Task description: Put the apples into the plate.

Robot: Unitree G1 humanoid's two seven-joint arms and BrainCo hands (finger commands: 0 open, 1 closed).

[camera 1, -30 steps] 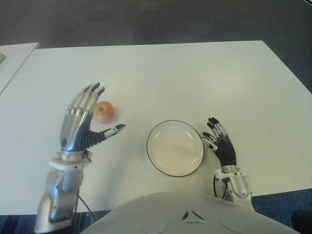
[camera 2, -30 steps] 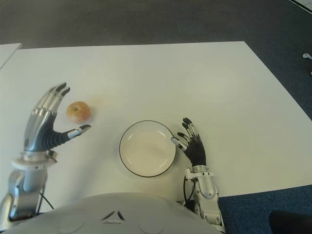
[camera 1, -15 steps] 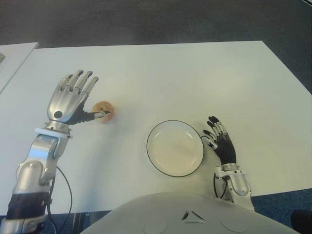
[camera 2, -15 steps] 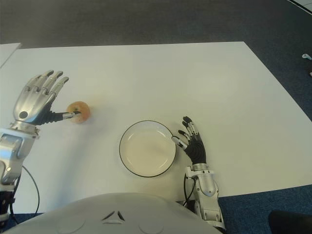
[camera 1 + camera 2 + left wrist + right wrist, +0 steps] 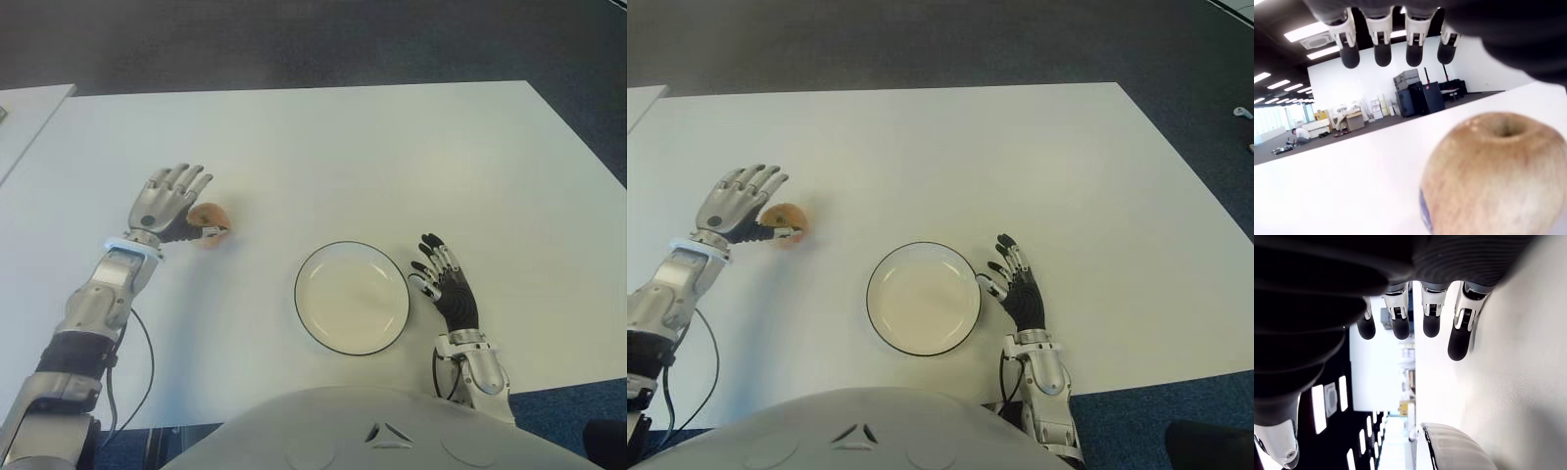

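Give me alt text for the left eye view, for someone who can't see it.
The left robot hand reaches over an apple on a white table, fingers spread and not yet closed. An empty white plate sits nearer the robot, with the open right robot hand just beside its right rim.

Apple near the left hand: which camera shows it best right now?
The left wrist view: the round yellow-red apple fills its lower right part, stem dimple up, on the white table. Both eye views show it small, partly behind the left hand. The right wrist view misses it.
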